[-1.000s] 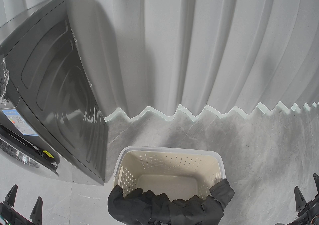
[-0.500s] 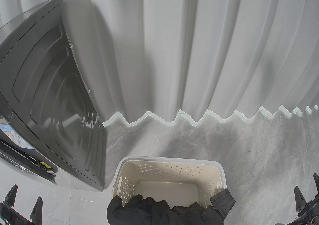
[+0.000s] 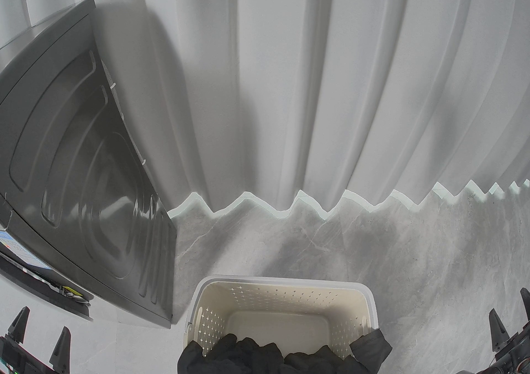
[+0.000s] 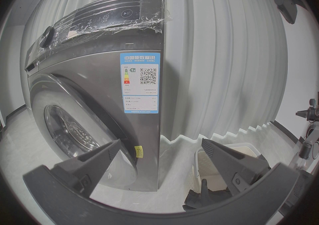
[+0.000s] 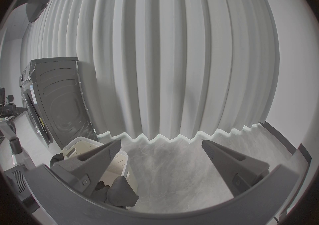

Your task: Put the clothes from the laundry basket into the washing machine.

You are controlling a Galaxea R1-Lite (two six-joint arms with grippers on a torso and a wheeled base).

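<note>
Head view, washing machine [image 3: 83, 182]: a grey machine is seen at the left, its side panel turned toward the basket.
Head view, laundry basket [image 3: 281, 283]: a cream basket with pierced walls is set on the floor [image 3: 441, 259] just beside the machine's lower corner, in front of the curtain [image 3: 331, 88].
Head view, clothes [image 3: 265, 358]: dark clothes are heaped along the basket's near rim, with one end draped over its right corner.
Head view, left gripper [image 3: 40, 333]: it is held low at the left, below the machine, fingers spread and nothing between them.
Head view, right gripper [image 3: 510, 317]: it is held low at the right, well apart from the basket, fingers parted and nothing held.
Left wrist view, left gripper [image 4: 159, 144]: the jaws are seen wide apart and empty, facing the machine's front corner.
Left wrist view, washing machine [image 4: 99, 79]: the round glass door [image 4: 69, 129] appears open; a blue label [image 4: 140, 83] is stuck on the front, and the control panel is wrapped in clear film.
Left wrist view, laundry basket [image 4: 207, 169]: it is seen beside the machine, with the clothes [image 4: 202, 195] hanging over its near edge.
Right wrist view, right gripper [image 5: 161, 142]: the jaws are spread over bare floor [image 5: 172, 169], with nothing gripped.
Right wrist view, laundry basket [image 5: 78, 146]: it is placed between this gripper and the washing machine [image 5: 63, 96], with the clothes [image 5: 121, 192] bunched on the near rim.
</note>
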